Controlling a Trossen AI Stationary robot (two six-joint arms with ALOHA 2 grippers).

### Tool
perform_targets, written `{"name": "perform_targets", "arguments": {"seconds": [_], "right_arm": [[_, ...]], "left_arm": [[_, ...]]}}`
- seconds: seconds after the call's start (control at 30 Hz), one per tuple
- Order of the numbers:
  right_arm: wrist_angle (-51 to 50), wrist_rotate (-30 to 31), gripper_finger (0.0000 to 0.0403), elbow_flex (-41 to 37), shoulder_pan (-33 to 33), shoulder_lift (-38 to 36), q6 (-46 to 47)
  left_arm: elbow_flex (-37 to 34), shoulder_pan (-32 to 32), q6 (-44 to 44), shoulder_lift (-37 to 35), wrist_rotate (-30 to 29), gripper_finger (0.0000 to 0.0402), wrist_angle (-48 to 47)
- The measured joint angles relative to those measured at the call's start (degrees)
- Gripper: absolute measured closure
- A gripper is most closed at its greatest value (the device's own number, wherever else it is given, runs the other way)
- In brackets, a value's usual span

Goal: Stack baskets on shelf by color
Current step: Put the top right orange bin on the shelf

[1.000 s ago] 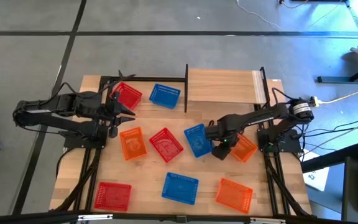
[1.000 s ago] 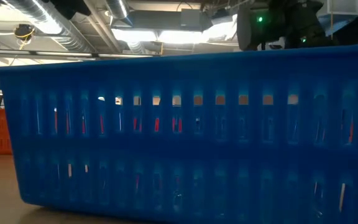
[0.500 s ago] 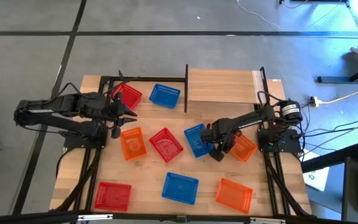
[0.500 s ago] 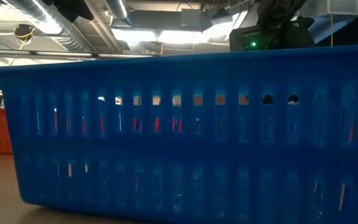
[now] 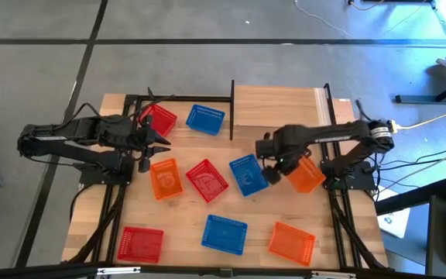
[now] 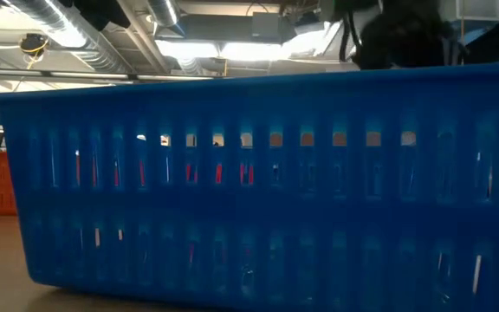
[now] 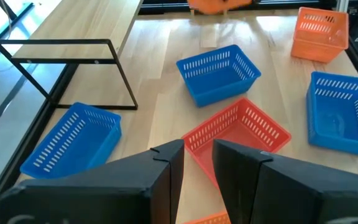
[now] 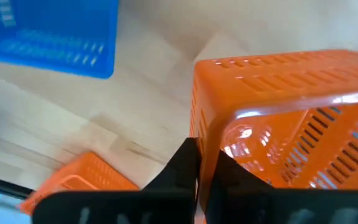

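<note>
My right end effector (image 5: pixel 288 165) pinches rim of orange basket (image 5: pixel 306 175), tilted, lifted near shelf (image 5: pixel 279 107). Slotted walls. Wrist view shows grip; low view mostly blue basket (image 6: pixel 249 173).

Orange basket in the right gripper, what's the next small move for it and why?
Probably carry it toward the shelf. The right gripper is shut on the orange basket, which looks lifted off the table, and the shelf board still holds no baskets.
</note>
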Motion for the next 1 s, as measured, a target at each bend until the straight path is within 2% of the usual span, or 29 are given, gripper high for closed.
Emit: {"name": "perform_targets", "arguments": {"seconds": [0.1,0.37,0.63,0.8,1.0], "right_arm": [[-5.8,4.2,0.0402,6.5,-1.9,-0.3,2.1],[-5.4,13.8,0.0402,19.7,-11.7,-0.6,-0.1],[-5.3,14.3,0.0403,25.8,-27.3,-0.6,-10.7],[-5.4,14.3,0.0403,25.1,-36.3,-0.6,-18.9],[-5.5,10.4,0.0403,22.8,-44.7,-0.6,-20.5]], "left_arm": [[1.5,0.0,1.3,0.3,0.0,0.0325,-1.1],[11.5,0.0,5.3,7.3,-3.9,0.0325,-10.9],[13.3,0.0,9.0,11.2,-2.9,0.0325,-11.7],[13.4,0.0,9.0,11.7,-2.8,0.0325,-12.1],[13.4,0.0,9.0,11.5,-2.8,0.0325,-11.6]]}}
